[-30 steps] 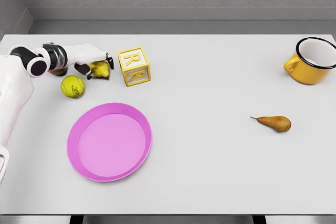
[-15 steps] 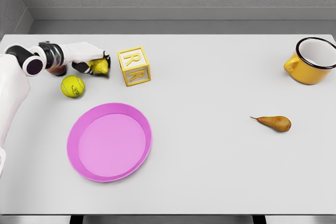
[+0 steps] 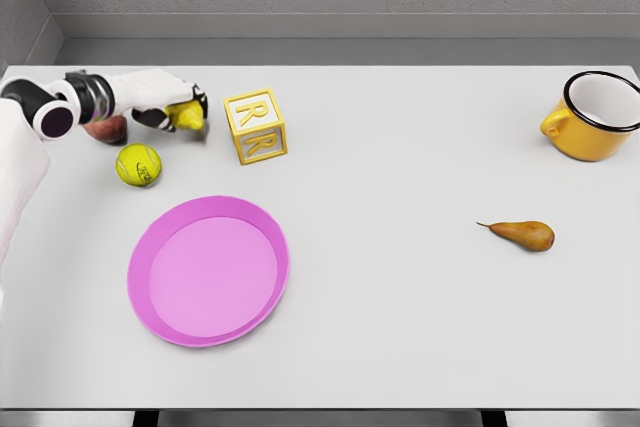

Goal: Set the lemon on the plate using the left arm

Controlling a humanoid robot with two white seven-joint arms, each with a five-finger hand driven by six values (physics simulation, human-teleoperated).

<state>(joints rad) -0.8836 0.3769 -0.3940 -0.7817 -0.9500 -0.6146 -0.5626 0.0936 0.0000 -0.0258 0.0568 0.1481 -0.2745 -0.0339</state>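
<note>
Left hand (image 3: 165, 102) closed around the lemon (image 3: 187, 115) at the table's 10 o'clock, just left of the lettered block (image 3: 255, 125). Carry it toward 5 o'clock, clearing the tennis ball (image 3: 138, 164), and release low over the pink plate (image 3: 140, 277). The wrist half-hides a reddish object; the right arm is unseen

Block (image 3: 255, 126), ball (image 3: 138, 164), pear (image 3: 525, 235), mug (image 3: 590, 115)

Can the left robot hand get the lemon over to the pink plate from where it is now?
Probably yes. The left robot hand is closed on the lemon, and only the tennis ball lies near the path to the plate.
</note>
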